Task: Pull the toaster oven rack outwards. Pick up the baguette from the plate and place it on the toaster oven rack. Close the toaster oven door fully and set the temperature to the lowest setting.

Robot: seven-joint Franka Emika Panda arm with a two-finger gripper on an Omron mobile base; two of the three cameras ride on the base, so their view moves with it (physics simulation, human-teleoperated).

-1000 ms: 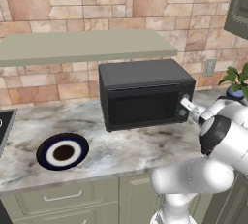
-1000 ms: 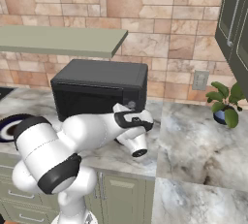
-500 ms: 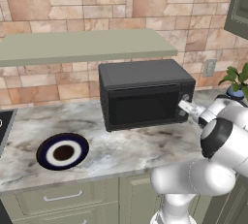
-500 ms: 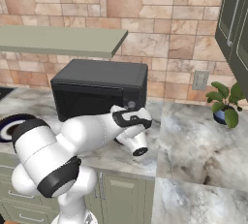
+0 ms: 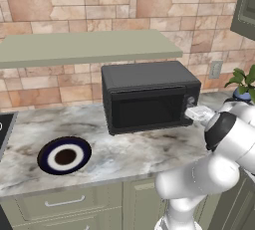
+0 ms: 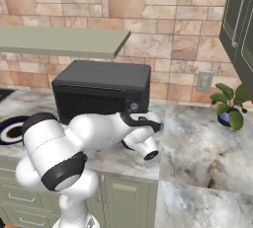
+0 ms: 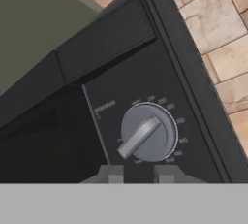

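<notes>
Closer now, my end effector (image 7: pixel 136 172) has slid up to the toaster oven (image 5: pixel 144 94) near the counter's back edge; its narrow fingers sit just under the knob (image 7: pixel 147 132). Door shut, plate (image 5: pixel 64 155) bare, so only turning remains.

Glossy white rounded arm (image 6: pixel 94 131) — dark joint bands, grey fingers (image 7: pixel 110 173).

You could not see inside the boxy dark grey-black toaster oven (image 5: pixel 149 95): its dark glass-windowed drop-down door (image 5: pixel 145 108) showed nothing behind it. The small white markings around the round grey knob (image 7: pixel 147 132) were temperature numbers. In the right base view the arm covered the far right part of the round dark navy plate (image 6: pixel 11 129), whose left part the picture's edge cut off.
</notes>
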